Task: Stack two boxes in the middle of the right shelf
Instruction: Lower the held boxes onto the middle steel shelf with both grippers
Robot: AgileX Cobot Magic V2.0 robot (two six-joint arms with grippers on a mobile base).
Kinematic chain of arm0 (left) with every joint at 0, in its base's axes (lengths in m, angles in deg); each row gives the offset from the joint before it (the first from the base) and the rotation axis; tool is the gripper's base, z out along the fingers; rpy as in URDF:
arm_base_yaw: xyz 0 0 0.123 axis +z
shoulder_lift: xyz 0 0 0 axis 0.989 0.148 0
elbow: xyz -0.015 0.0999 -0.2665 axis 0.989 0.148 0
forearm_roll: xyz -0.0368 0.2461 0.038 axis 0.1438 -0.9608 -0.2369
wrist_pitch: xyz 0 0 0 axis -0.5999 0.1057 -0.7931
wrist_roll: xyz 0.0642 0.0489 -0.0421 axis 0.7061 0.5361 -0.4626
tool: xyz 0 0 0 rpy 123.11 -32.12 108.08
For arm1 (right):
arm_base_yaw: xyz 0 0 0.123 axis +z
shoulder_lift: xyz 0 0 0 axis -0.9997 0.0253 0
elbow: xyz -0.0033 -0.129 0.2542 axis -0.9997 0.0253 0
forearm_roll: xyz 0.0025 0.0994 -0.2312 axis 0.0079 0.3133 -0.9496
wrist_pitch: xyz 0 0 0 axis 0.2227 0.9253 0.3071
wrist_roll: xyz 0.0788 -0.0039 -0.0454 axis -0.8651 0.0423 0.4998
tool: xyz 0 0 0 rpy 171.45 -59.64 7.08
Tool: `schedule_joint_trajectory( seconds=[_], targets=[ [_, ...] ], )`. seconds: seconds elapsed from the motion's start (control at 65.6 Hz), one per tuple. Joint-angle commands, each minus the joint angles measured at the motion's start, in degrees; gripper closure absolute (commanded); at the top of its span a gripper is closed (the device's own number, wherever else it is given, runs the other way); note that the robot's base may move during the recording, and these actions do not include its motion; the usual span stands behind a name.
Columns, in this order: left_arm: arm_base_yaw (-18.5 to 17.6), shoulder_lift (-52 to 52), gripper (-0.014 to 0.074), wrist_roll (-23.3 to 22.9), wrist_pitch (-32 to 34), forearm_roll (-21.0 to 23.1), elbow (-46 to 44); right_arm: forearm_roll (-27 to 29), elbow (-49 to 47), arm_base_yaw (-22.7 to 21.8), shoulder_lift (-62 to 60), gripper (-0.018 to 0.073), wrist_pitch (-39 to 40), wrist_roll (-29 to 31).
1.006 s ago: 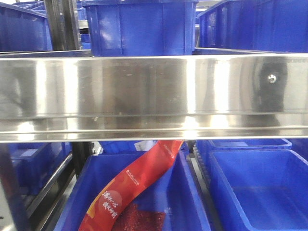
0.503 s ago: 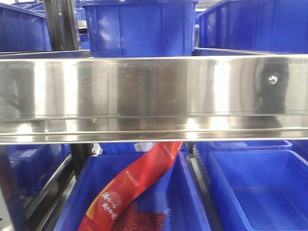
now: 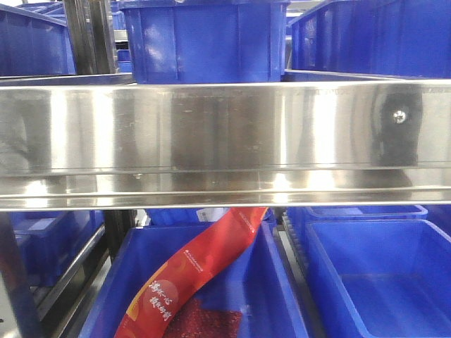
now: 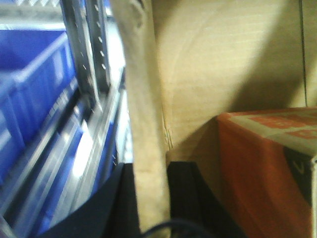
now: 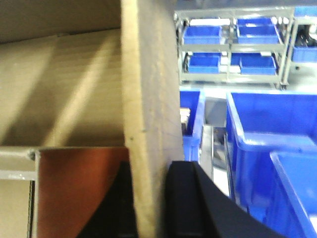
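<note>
Blue bins [image 3: 204, 35] fill the racks all around, and the shiny steel shelf [image 3: 211, 134] rail stretches right across the front view, with a small screw [image 3: 399, 116] near its right end. Neither arm shows there. Up close, the left gripper [image 4: 148, 198] is clamped on a wall of an open cardboard box [image 4: 223, 64], and the right gripper [image 5: 148, 198] pinches a box wall [image 5: 148, 99] too. An orange carton [image 4: 267, 168] sits inside.
</note>
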Motion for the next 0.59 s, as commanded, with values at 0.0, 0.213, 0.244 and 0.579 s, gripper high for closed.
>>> schedule_joint_trajectory(
  seconds=[0.0, 0.213, 0.244, 0.579],
  targets=[
    [0.31, -0.41, 0.0707, 3.53, -1.6, 2.03, -0.45, 5.02, -0.96, -0.11, -1.29, 0.0711, -1.25, -0.8],
    [1.44, -0.17, 0.0707, 8.48, -4.5, 6.35, -0.45, 9.84, -1.34, -0.11, 0.68, 0.0711, -11.62, -0.8],
    [2.07, 0.09, 0.0707, 9.56, -5.05, 8.65, -0.45, 10.64, -1.37, -0.11, 0.98, 0.0711, -12.52, -0.8],
    [7.34, 1.86, 0.0707, 15.02, -8.05, 19.0, -0.45, 15.53, -1.75, 0.1, 3.15, 0.0711, -19.67, -0.8]
  ],
)
